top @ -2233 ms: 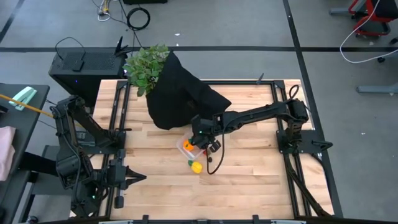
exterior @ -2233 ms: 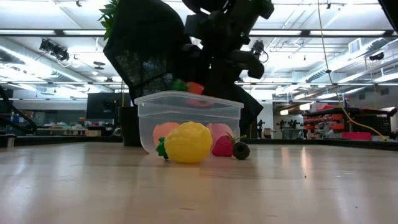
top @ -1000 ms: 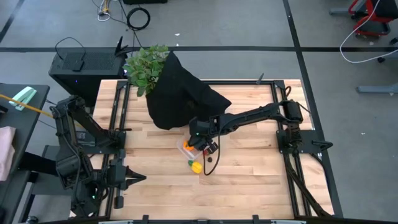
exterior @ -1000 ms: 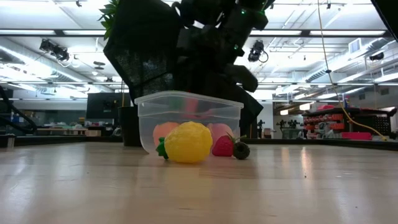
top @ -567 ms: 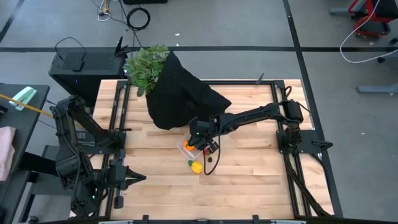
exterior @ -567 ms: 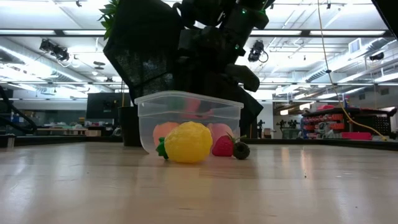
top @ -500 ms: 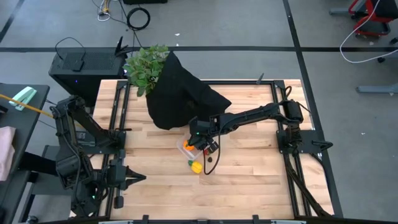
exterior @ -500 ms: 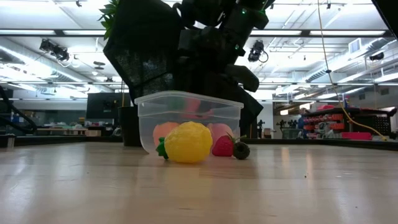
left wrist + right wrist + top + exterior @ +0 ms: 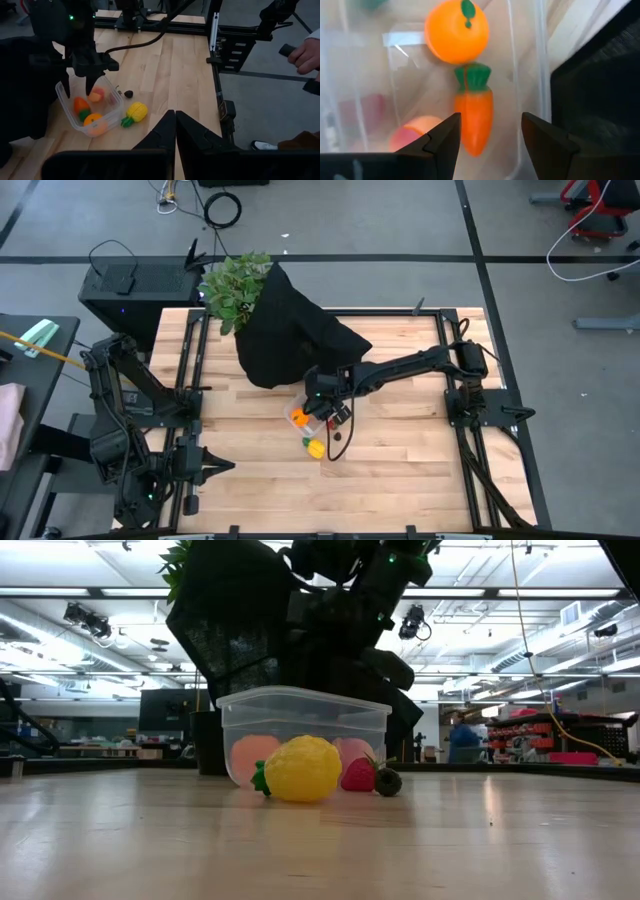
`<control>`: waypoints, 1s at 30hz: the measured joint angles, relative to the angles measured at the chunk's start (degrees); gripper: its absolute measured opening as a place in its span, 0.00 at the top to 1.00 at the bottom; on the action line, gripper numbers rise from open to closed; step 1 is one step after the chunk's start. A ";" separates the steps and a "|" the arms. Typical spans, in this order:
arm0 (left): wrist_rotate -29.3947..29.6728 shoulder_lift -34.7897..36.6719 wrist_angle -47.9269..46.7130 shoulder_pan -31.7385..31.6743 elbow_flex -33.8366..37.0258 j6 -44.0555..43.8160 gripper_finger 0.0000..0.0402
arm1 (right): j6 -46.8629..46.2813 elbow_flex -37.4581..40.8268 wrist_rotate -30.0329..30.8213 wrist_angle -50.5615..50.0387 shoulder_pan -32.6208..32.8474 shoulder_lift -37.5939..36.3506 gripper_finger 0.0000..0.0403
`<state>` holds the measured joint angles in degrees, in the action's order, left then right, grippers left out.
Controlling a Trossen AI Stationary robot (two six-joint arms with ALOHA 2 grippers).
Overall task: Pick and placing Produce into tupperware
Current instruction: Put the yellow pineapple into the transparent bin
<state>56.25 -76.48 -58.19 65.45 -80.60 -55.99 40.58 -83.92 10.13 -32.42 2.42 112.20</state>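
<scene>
The clear tupperware [image 9: 296, 426] [image 9: 305, 698] stands on the table in front of the black cloth. Inside it lie the carrot [image 9: 472, 120], the orange ball [image 9: 456, 30] and the pink-red fruit [image 9: 412, 132]. The yellow piece [image 9: 315, 447] [image 9: 302, 768], a red berry [image 9: 358, 775] and a dark berry [image 9: 388, 781] rest on the wood beside its near wall. My right gripper [image 9: 322, 410] [image 9: 490, 145] hangs open over the tupperware, pointing down, a finger on either side of the carrot and clear of it. My left gripper [image 9: 215, 467] [image 9: 175, 117] is shut and parked at the table's near left.
The black cloth heap [image 9: 290, 335] rises just behind the tupperware, with the leafy plant [image 9: 235, 288] at its far left. Bare wood lies toward the near and right edges. A person's hand [image 9: 305, 52] shows beyond the table's near frame.
The carrot, which showed high inside the tupperware a second ago, now lies on its bottom. The pale orange shape behind the near wall has shifted a little to the left in the low view. The right arm has stayed over the tupperware.
</scene>
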 joint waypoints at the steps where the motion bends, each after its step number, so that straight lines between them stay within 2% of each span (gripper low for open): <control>1: 0.00 0.00 0.00 0.01 0.00 0.00 0.95 | 0.03 0.00 0.82 -0.41 0.30 -0.34 0.47; 6: 0.00 -0.01 -0.26 0.00 0.00 0.07 0.97 | -0.59 0.00 3.72 -0.57 2.23 -4.29 0.47; 8: 0.01 0.01 -0.42 0.01 0.00 0.12 0.97 | -3.46 0.00 4.04 -0.31 3.28 -6.96 0.48; 12: 0.03 0.00 -0.52 0.00 0.00 0.24 0.96 | -17.74 -0.20 3.13 -3.92 5.67 -12.33 0.51; 18: 0.04 0.01 -0.53 0.00 0.00 0.22 0.94 | -37.03 -0.08 -1.21 -22.42 11.62 -14.92 0.57; 20: 0.04 0.01 -0.55 -0.02 0.00 0.22 0.95 | -42.35 0.64 -2.41 -24.87 14.89 -14.94 0.59; 25: 0.00 0.01 -0.50 -0.01 0.00 1.09 0.96 | -56.75 6.59 -2.77 -19.01 23.90 -15.12 0.62; 30: -0.09 0.01 -0.46 0.00 0.00 1.14 0.95 | -78.88 15.87 2.49 -2.78 30.23 -15.13 0.64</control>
<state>56.16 -76.47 -58.65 65.45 -80.60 -54.85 -38.30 -68.05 12.62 -35.20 32.65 97.07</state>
